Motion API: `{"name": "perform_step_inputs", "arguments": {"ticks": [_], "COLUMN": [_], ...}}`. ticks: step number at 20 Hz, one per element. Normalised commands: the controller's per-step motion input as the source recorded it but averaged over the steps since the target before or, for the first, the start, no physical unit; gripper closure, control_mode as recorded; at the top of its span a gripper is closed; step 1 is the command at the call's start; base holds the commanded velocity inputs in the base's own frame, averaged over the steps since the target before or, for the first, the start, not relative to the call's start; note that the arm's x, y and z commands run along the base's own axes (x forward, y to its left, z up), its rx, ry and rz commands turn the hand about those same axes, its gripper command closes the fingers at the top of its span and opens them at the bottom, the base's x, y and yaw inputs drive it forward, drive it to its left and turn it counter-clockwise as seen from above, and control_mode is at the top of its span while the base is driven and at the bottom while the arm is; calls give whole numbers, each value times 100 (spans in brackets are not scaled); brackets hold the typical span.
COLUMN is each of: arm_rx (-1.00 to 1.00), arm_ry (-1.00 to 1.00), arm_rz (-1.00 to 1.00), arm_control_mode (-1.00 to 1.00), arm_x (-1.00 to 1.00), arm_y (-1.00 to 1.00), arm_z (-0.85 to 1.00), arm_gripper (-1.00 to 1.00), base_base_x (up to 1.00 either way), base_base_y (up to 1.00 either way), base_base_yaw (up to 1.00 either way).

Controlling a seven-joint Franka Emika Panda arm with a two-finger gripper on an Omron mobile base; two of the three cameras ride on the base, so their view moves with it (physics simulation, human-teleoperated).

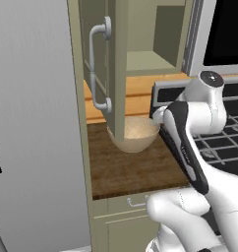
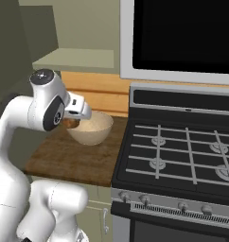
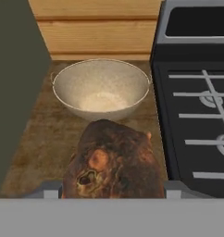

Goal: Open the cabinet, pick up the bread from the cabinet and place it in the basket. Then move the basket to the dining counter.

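One bread point(image 3: 115, 162) chunk is sitting clamped between the fingers point(image 3: 115, 190) at the hand view's bottom center. Beyond it, one empty basket point(image 3: 101, 88) is resting on the wooden surface point(image 3: 44, 139), beside the stove point(image 3: 197, 115).

Basket point(image 3: 101, 88): pale tan, matt, speckled grainy inside, smooth thin rim. Bread point(image 3: 115, 164): dark brown crust, rough and mottled, with a lighter tan patch at 7 o'clock on its visible face. Worktop point(image 1: 131, 170): dark wood grain, matt, blotchy. Wall boards point(image 3: 97, 28) at 12 o'clock of the basket: light planks, smooth, satin. Cabinet point(image 1: 118, 59): olive-beige, painted look, flat and matt; its bar handle point(image 1: 99, 66) looks like silver metal, smooth, softly glossy. Stove point(image 2: 182, 151): black top with grey metal-looking grates, slight sheen.
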Motion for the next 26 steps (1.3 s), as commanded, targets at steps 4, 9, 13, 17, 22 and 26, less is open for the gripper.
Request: {"name": "perform_step_inputs", "arguments": {"ticks": [4, 9, 13, 17, 22, 26], "arm_rx": [0, 0, -2, -2, 0, 0], "arm_ry": [3, 2, 0, 0, 6, 18], "arm_rz": [-8, -9, -7, -6, -1, 0], "arm_control_mode": [-100, -100, -100, -100, -100, -100], "arm_x": [100, 100, 91, 81, 68, 61], "arm_y": [1, 11, 10, 6, 4, 0], "arm_z": [-35, -31, -64, -61, -40, -28], "arm_gripper": [100, 100, 100, 100, 100, 100], "base_base_x": [0, 0, 0, 0, 0, 0], "base_base_y": [0, 0, 0, 0, 0, 0], "base_base_yaw": [0, 0, 0, 0, 0, 0]}}
